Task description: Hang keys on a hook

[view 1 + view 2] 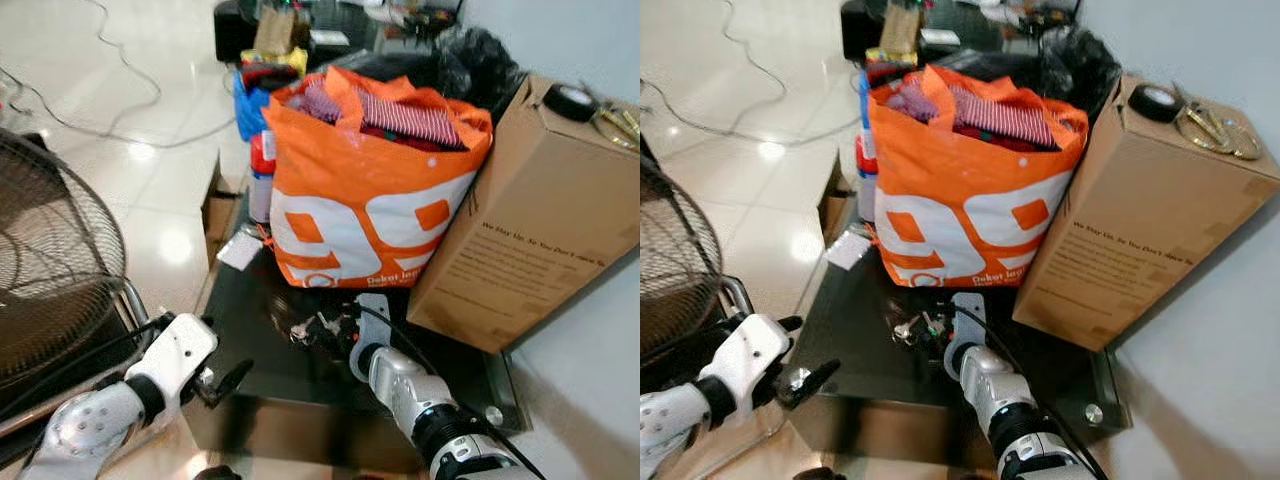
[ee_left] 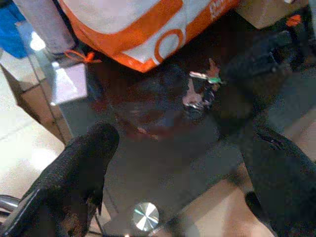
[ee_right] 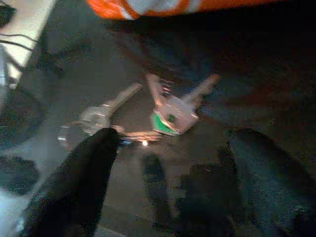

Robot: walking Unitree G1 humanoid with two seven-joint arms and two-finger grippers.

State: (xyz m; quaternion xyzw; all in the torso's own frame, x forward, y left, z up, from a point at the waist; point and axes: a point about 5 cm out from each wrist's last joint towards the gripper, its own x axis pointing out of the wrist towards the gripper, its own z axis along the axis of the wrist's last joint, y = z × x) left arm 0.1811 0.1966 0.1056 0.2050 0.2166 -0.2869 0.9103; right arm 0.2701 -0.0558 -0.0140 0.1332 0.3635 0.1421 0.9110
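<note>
A bunch of silver keys (image 3: 165,111) with a green tag lies on the dark glass table (image 1: 250,300), just in front of the orange bag. My right gripper (image 3: 180,163) is low over the table with its fingers open. One finger (image 3: 94,163) touches or overlaps the key ring, the other stands apart to the side. From the head the keys (image 1: 308,328) lie right at the tip of that gripper (image 1: 335,335). My left gripper (image 1: 225,380) hovers open at the table's front left corner, and the keys (image 2: 200,91) lie well ahead of it.
A full orange shopping bag (image 1: 370,200) and a tall cardboard box (image 1: 540,220) stand behind the keys. A spray can (image 1: 262,175) and a white tag (image 1: 240,250) are at the bag's left. A standing fan (image 1: 50,260) is close on my left. Cables cross the tiled floor.
</note>
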